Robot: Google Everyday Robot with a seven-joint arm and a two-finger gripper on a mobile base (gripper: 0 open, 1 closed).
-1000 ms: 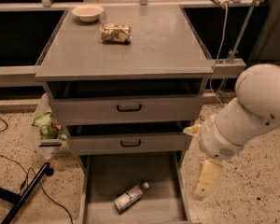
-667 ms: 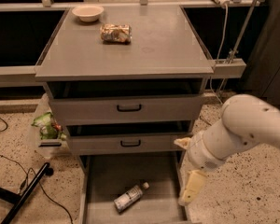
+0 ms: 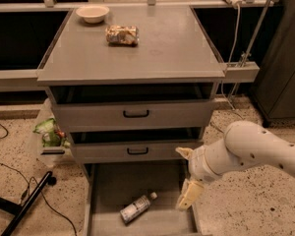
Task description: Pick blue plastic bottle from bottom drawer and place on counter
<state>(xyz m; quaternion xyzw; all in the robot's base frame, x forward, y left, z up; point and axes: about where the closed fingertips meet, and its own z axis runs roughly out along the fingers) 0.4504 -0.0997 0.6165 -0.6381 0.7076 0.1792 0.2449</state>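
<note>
The blue plastic bottle (image 3: 136,208) lies on its side in the pulled-out bottom drawer (image 3: 110,186). The gripper (image 3: 181,179) hangs near, to its right, with fingers spread wide and not touching it. Farther back, the counter (image 3: 162,53) carries a snack packet (image 3: 122,35) and a bowl (image 3: 92,13).

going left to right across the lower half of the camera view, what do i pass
green packet in a clear bin → blue plastic bottle lying in the bottom drawer → pincer, open, at the drawer's right side → white arm
</note>
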